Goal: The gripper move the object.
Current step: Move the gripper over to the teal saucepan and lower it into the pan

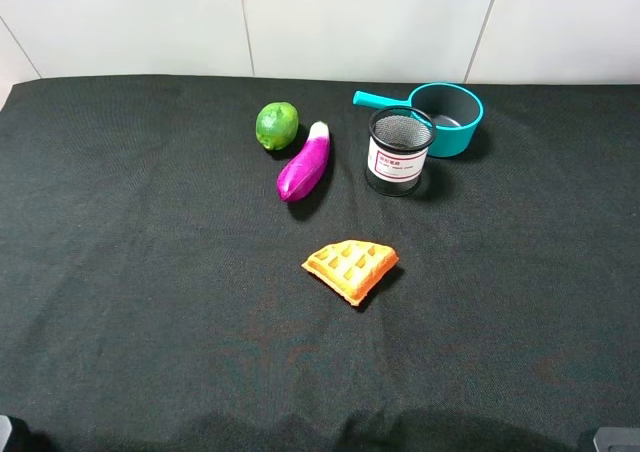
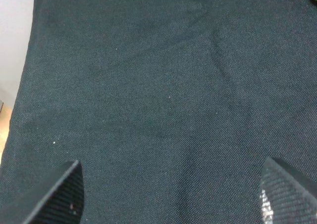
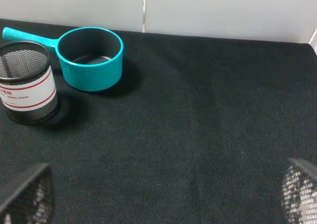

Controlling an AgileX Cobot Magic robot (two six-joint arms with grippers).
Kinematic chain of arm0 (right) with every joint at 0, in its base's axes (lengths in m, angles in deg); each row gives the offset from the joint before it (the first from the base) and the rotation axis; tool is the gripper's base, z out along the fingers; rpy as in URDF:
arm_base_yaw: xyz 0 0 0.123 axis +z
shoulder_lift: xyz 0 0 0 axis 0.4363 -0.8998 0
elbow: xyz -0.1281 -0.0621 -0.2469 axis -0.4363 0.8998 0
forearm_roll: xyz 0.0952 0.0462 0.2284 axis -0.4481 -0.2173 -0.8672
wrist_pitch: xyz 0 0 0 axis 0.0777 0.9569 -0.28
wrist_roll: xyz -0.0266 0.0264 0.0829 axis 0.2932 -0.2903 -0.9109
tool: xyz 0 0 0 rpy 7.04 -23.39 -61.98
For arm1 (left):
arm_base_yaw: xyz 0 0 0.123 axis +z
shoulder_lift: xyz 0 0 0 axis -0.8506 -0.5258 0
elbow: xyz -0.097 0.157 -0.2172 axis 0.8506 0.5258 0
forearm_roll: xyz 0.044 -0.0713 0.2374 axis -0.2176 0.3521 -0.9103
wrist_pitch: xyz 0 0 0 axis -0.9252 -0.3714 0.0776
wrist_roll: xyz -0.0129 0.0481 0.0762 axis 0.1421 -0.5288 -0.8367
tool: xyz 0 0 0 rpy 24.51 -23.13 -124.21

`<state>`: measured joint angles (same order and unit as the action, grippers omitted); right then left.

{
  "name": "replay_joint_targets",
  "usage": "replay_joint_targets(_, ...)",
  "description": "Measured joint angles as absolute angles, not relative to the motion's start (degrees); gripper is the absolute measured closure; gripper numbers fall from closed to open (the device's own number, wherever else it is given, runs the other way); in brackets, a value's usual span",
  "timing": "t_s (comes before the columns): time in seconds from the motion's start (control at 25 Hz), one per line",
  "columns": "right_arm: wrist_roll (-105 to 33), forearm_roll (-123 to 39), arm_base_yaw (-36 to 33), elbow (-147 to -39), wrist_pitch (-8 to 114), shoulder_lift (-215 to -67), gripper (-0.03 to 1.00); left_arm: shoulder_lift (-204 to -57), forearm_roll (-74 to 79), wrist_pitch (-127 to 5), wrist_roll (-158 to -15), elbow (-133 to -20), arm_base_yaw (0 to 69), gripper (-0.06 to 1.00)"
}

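I'm holding both arms back, spread and empty. The right pincer (image 3: 163,196) is facing the pan (image 3: 91,59), which is sitting upright just behind the cup (image 3: 26,87) near the surface's (image 1: 150,292) far edge, so I judge it better placed. The left pincer (image 2: 171,199) is hovering over bare cloth.

High view overlooks whole table (image 1: 150,272); right wrist shares saucepan (image 1: 458,138), mesh cup (image 1: 398,160); left wrist high above table.

Work surface: a table draped in a dark, finely woven cloth (image 1: 150,322), lightly creased. Behind its far edge stands a white panelled wall (image 1: 360,22) with thin vertical seams. Lighting is even; shadows are soft.
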<state>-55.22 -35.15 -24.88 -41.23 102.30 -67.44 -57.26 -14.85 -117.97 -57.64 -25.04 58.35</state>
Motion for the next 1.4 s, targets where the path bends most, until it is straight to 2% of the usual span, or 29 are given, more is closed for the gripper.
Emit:
replay_joint_targets(1.24, -56.4, -38.6, -24.9, -41.2, 102.3, -67.4, 0.27, -57.3, -14.9, -118.0, -57.6, -25.0, 58.4, 0.18)
replay_joint_targets(1.4, -58.5, -38.6, -24.9, -41.2, 102.2, -71.6, 0.27, -57.3, -14.9, -118.0, -57.6, -25.0, 58.4, 0.18)
